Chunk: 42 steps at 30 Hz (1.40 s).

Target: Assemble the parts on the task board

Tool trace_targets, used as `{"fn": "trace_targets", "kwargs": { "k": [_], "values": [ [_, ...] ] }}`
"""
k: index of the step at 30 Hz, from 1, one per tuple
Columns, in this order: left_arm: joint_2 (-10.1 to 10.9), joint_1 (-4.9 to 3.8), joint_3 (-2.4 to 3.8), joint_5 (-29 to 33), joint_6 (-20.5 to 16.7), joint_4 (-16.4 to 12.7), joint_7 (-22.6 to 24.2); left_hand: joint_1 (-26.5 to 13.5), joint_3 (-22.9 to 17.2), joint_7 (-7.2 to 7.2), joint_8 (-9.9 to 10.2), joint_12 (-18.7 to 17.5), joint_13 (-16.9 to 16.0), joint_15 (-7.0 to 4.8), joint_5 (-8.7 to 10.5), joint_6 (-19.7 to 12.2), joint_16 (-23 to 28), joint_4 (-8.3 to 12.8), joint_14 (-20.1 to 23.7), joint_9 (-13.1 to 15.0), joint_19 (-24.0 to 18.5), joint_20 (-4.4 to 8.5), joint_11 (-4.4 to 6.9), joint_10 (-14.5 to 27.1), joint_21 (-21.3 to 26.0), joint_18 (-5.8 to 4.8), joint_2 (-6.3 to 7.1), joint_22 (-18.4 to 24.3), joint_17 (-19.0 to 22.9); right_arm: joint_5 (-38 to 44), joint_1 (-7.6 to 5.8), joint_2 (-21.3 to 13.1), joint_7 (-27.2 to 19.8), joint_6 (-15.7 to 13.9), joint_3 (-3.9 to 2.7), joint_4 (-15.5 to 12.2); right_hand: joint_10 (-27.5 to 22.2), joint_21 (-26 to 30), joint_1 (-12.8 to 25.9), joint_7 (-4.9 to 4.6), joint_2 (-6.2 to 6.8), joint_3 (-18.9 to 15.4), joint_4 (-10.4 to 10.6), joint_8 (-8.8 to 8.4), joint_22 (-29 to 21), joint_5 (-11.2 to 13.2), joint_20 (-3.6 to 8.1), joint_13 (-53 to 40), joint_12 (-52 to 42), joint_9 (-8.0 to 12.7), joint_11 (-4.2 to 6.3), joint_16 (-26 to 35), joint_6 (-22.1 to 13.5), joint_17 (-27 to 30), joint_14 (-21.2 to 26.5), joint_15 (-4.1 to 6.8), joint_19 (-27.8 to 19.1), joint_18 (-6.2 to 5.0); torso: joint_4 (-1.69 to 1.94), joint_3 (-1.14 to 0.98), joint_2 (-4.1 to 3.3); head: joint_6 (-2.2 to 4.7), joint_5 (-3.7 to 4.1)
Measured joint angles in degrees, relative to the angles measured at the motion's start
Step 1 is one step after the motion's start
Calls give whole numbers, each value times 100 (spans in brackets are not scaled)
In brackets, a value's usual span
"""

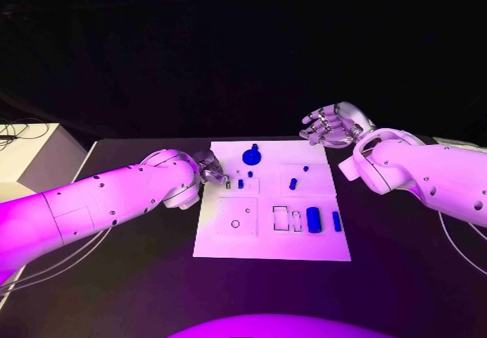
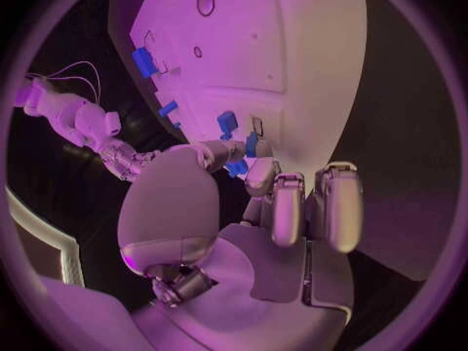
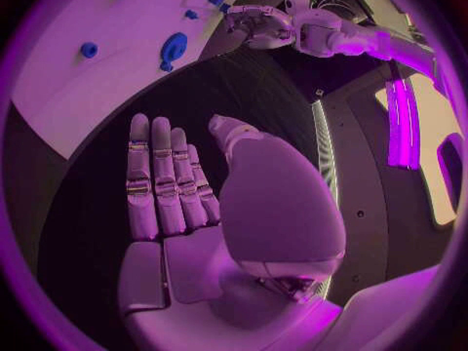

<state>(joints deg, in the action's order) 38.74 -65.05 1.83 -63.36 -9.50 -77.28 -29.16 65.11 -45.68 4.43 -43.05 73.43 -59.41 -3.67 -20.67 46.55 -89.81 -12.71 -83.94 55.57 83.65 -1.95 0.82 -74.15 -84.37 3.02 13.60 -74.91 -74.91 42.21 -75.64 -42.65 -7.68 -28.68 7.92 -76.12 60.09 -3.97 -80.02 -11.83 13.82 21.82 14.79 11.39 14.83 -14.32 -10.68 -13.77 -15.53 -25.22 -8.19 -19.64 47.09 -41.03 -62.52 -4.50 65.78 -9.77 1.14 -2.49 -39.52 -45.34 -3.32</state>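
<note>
The left hand (image 1: 209,170) sits at the task board's (image 1: 266,243) left edge, and in its wrist view the fingertips (image 2: 261,173) look closed on a small blue part (image 2: 237,166), though the pinch itself is half hidden. Just beyond those fingers more blue pieces stand crowded, so a skewed grip could let the part slip or knock a neighbour. The right hand (image 1: 329,124) hovers off the far right corner, fingers apart and empty.

arms: white, rounded shells, dark screw dots | left hand (image 1: 210,170), right hand (image 1: 326,125): silver, segmented fingers
</note>
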Motion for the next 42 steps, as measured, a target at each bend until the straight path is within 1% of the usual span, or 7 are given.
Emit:
{"fn": "trace_targets", "kwargs": {
  "k": [10,16,24,26,34,37,42],
  "values": [
    [0,6,2,-124,142,-10,7,-15,0,-5,-11,0,19,0,0,19,0,0,0,-12,0,0,0,0,0,1,15,0,0,5,0,-8,1,4,0,-4,0,0,0,0,0,0,0,0,-1,0,0,1,0,0,0,0,0,0,0,0,0,0,-1,0,8,-30,8],
    [7,8,32,-124,289,-21,-8,-14,0,-5,-11,0,32,0,1,20,0,0,0,-17,-1,0,-1,1,0,1,14,0,0,6,0,-12,2,8,0,-4,0,0,0,0,0,0,0,0,-9,0,0,8,0,0,0,0,0,0,0,0,0,0,-1,0,8,-42,15],
    [10,8,52,7,513,-19,-33,-12,0,-5,-11,-1,41,0,2,20,0,0,0,-18,-1,0,-1,1,0,1,12,0,0,8,1,-12,3,11,0,-2,0,0,0,0,0,0,0,0,-9,0,0,8,0,0,0,0,0,0,0,0,0,0,0,4,5,-51,32],
    [10,7,60,43,553,-8,-38,-11,0,-5,-11,-1,48,-16,2,20,0,0,-16,-18,-1,0,-1,1,0,1,11,0,0,9,1,-12,3,12,0,-2,0,0,0,0,0,0,0,0,-9,0,0,8,0,0,0,0,0,-1,0,0,0,0,1,4,4,-51,35],
    [-6,0,71,104,627,56,-40,-4,0,-5,-7,-1,48,-20,3,20,0,0,-21,-33,-1,0,-1,1,0,1,5,0,0,12,2,-12,3,15,0,-2,0,0,0,0,0,0,0,0,-9,0,0,8,0,-1,0,0,0,-1,0,0,0,0,2,4,5,-68,40],
    [-11,-2,73,105,637,83,-39,-4,0,-5,-6,-1,51,-21,3,20,0,0,-21,-33,-1,0,-1,1,0,2,4,0,0,13,2,-12,3,15,0,-3,0,0,0,0,0,0,0,0,-11,0,0,9,0,-1,0,0,0,0,0,0,0,0,6,0,5,-75,41],
    [-17,-3,74,97,642,112,-33,-2,-1,-5,-1,-3,55,-20,3,20,0,0,-21,-32,-1,0,-1,1,0,1,3,0,0,14,2,-11,3,16,0,-4,0,0,0,0,0,0,0,0,-25,0,0,22,0,-1,0,0,0,7,0,0,0,0,7,-1,5,-86,35]
  ]
}}
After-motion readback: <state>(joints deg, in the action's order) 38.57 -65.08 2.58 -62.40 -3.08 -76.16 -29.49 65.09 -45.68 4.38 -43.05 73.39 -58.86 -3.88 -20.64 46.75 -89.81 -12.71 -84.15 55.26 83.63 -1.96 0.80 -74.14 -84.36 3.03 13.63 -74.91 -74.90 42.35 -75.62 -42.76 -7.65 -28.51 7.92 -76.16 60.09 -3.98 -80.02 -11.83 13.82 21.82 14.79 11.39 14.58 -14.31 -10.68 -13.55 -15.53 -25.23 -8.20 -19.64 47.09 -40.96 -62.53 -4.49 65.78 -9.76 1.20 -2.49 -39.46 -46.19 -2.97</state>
